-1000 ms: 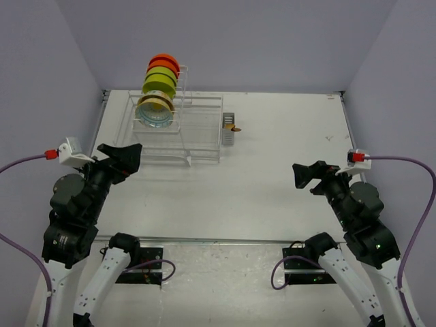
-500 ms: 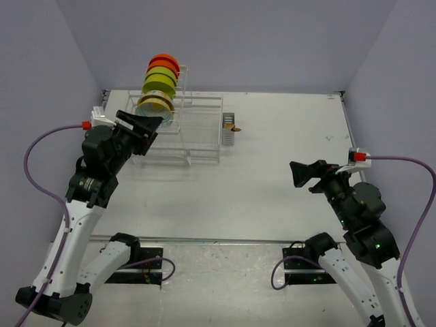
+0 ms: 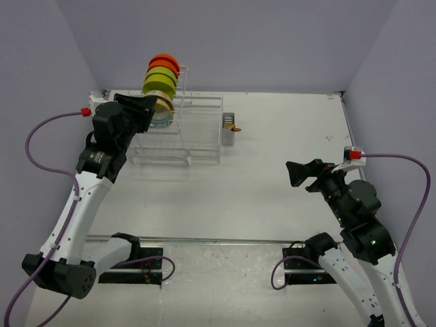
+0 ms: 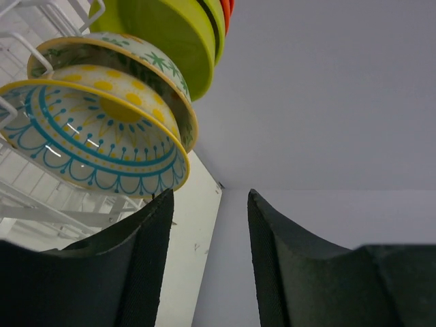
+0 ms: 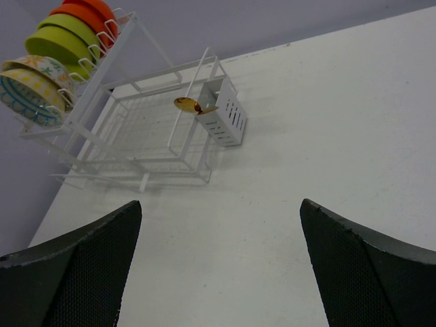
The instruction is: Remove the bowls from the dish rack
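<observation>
Hovering just beside the nearest patterned bowl (image 4: pixel 95 136), which stands slotted in the dish rack (image 3: pixel 204 129) at far left, the left gripper (image 4: pixel 210 194) is half open, narrowing and empty. This looks like the approach; next it should straddle the bowl's rim and close.

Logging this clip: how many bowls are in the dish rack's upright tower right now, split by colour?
Orange-red bowls: 2
Lime-green bowls: 2
Patterned cream bowls: 2
Total: 6
</observation>
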